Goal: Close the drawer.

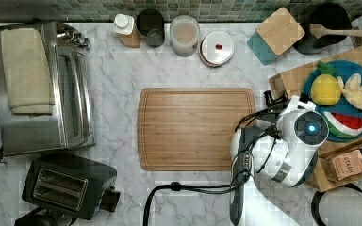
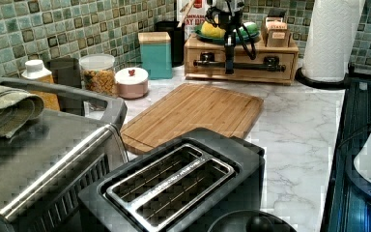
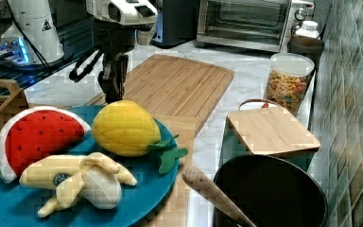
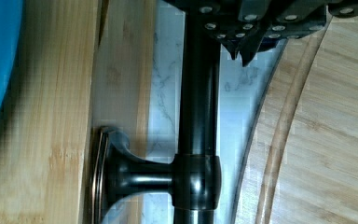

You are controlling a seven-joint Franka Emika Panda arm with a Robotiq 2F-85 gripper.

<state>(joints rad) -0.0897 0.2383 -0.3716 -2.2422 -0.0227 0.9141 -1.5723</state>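
"STASH" on brown tea box [image 1: 348, 165], top view | red-and-white carton [image 2: 196, 13] by backsplash, left view: print illegible | black triangle warning sign on white robot base [image 3: 46, 25], right view | round sticker on banana toy [image 3: 61, 179]: unreadable

A white marble countertop [image 1: 122, 75] veined in grey spreads under the whole scene, backed by a wall of small green mosaic tiles [image 2: 38, 29] with pale grout. The same tiling [image 3: 354, 94] climbs the right view's right edge. Light is bright and even, leaving soft glare on the stone near the cutting board [image 1: 195, 128].
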